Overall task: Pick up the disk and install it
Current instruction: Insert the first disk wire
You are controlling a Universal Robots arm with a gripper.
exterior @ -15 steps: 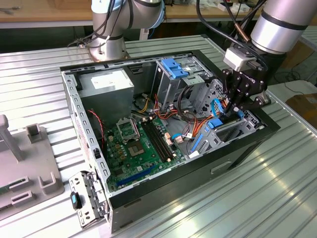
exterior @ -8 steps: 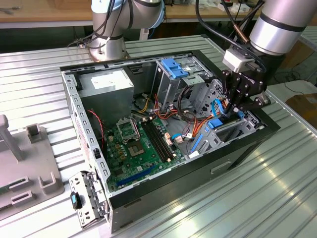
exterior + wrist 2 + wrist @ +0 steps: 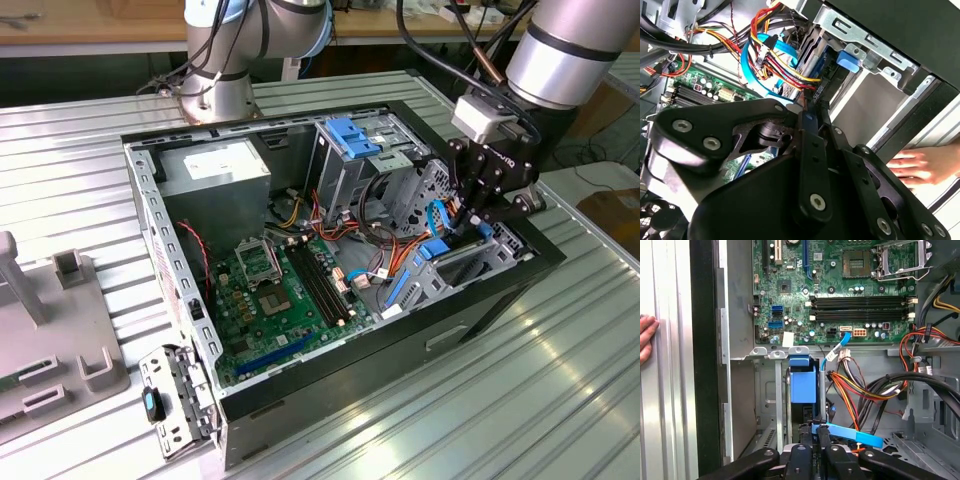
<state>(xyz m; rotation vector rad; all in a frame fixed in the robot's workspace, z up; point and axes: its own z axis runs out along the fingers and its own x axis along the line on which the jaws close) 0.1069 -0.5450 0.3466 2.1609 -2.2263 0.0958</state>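
Note:
The disk (image 3: 802,384) stands on edge in the lower drive bay of the open computer case (image 3: 160,240). Its blue carrier end faces the first wrist camera. In the exterior view the disk (image 3: 432,252) sits in the bay at the case's right end. Directly above it is my gripper (image 3: 480,228). In both wrist views the gripper (image 3: 815,432) (image 3: 815,105) is shut. Its two black fingers (image 3: 810,131) stand nearly together, with their tips at the disk's near end. Whether they pinch any part of it is hidden.
A bundle of cables (image 3: 865,385) and a blue flat cable (image 3: 847,434) run close beside the bay. The motherboard (image 3: 270,300), grey power supply box (image 3: 215,170) and tall cage with blue top (image 3: 350,140) fill the case. A person's hand (image 3: 920,167) rests outside the case wall.

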